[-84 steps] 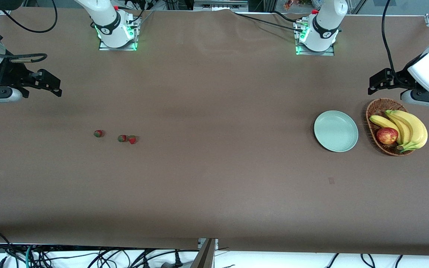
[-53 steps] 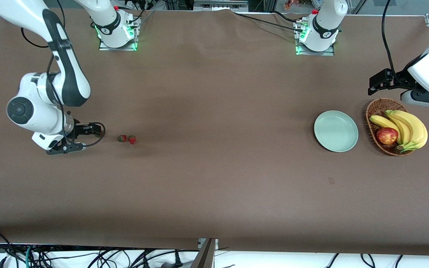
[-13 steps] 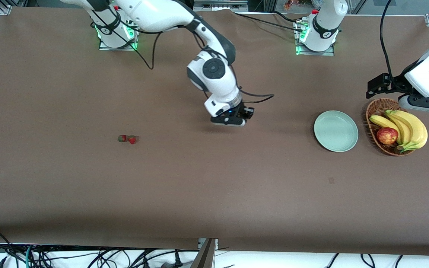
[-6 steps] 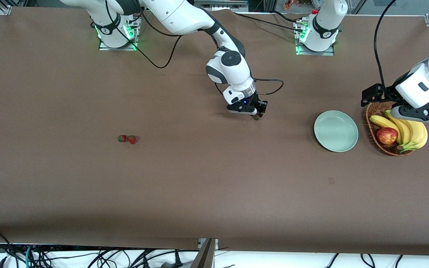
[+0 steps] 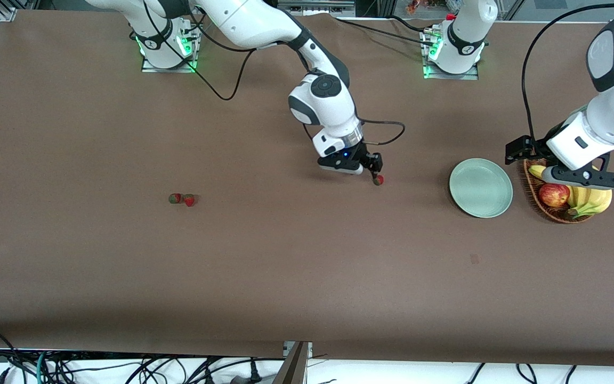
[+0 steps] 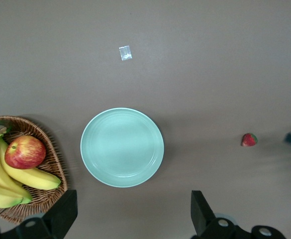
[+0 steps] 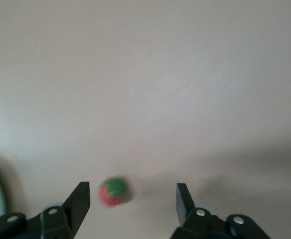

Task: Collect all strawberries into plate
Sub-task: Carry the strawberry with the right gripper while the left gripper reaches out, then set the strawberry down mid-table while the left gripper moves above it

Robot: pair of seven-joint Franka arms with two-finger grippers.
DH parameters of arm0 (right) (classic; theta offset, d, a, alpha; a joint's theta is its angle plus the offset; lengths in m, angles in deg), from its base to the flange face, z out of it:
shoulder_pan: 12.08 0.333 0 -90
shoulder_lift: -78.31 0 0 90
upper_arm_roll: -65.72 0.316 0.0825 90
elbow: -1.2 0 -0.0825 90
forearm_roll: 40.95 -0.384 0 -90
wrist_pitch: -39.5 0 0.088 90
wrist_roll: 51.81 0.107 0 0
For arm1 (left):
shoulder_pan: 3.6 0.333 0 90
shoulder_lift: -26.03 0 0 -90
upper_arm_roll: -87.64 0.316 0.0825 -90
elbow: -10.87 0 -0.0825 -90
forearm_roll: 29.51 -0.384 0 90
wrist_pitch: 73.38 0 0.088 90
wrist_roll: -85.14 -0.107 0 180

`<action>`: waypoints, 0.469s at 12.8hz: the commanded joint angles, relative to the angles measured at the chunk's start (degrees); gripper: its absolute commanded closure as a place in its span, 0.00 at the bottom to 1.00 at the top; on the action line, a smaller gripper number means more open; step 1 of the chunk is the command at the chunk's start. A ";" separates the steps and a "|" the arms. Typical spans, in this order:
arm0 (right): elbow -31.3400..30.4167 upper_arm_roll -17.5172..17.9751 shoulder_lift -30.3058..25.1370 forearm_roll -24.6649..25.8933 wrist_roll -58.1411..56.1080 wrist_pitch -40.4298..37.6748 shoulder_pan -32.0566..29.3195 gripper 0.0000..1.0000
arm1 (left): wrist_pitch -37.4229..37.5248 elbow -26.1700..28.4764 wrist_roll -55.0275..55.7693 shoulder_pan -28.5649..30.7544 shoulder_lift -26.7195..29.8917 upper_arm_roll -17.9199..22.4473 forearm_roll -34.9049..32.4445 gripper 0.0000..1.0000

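One strawberry (image 5: 378, 180) lies loose on the brown table, between the middle of the table and the plate (image 5: 481, 188). My right gripper (image 5: 373, 166) hovers just over it, open; in the right wrist view the berry (image 7: 113, 192) sits free between the spread fingers (image 7: 79, 199). Two more strawberries (image 5: 175, 198) (image 5: 189, 200) lie side by side toward the right arm's end. The pale green plate is empty. My left gripper (image 5: 516, 150) hangs open and empty over the gap between plate and basket; its view shows the plate (image 6: 122, 147) and the loose berry (image 6: 249, 140).
A brown wicker basket (image 5: 532, 186) holding an apple (image 5: 554, 194) and bananas (image 5: 592, 200) stands beside the plate toward the left arm's end. A small pale scrap (image 5: 474, 259) lies nearer the front camera than the plate.
My right gripper carried a strawberry from the right arm's end toward the plate and has opened; the berry now lies loose under it. My left arm came down a little beside the basket.
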 commanded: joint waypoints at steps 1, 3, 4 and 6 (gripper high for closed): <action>-0.97 0.83 -5.85 0.02 -13.08 -14.13 -6.45 0.22 | -4.95 5.34 0.62 0.00 1.49 -1.57 -0.43 0.00; -1.15 -0.30 -8.49 -0.06 -26.09 -24.42 -12.08 0.22 | -9.61 9.21 4.21 0.00 1.84 -4.12 -0.43 0.00; -1.49 -1.01 -9.64 -0.15 -32.59 -28.90 -14.45 0.22 | -12.24 11.05 7.45 0.00 1.76 -6.75 -0.43 0.00; -4.29 -2.51 -12.53 -0.15 -44.64 -33.59 -19.38 0.22 | -22.14 17.27 17.10 -0.08 1.58 -12.89 -1.04 0.00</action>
